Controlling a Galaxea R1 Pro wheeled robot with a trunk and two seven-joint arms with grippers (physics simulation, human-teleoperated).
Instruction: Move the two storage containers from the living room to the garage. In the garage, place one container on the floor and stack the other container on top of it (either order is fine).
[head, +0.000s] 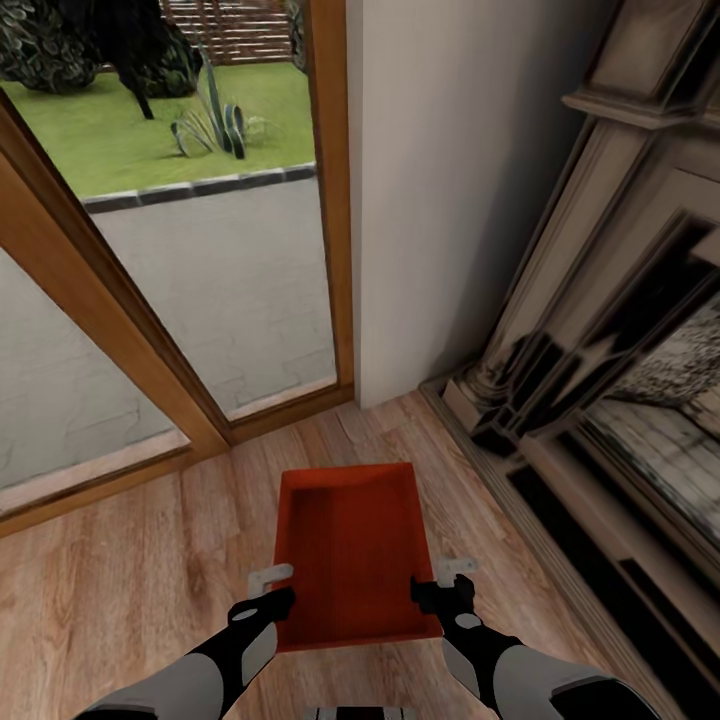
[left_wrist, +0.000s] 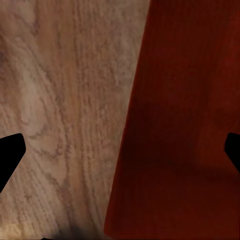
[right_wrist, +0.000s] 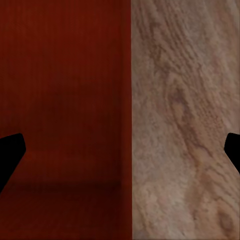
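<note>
Wood floor (head: 120, 590); claws flanking container (head: 352, 545).

Head camera looks steeply down over the storage container (head: 352, 550) on the wood floor (head: 130, 590). Both wrist cameras face straight down, close above opposite container walls, sharing container and floor.

1. The orange-red storage container (right_wrist: 62, 100) is lying open below the camera, its thin wall (right_wrist: 128, 95) running from twelve to six o'clock.
2. Light wood plank floor (right_wrist: 185, 125) is lying beyond that wall.
3. Two dark fingertips (right_wrist: 10, 152) of the right gripper (right_wrist: 120, 155) are standing wide apart, straddling the wall.
</note>
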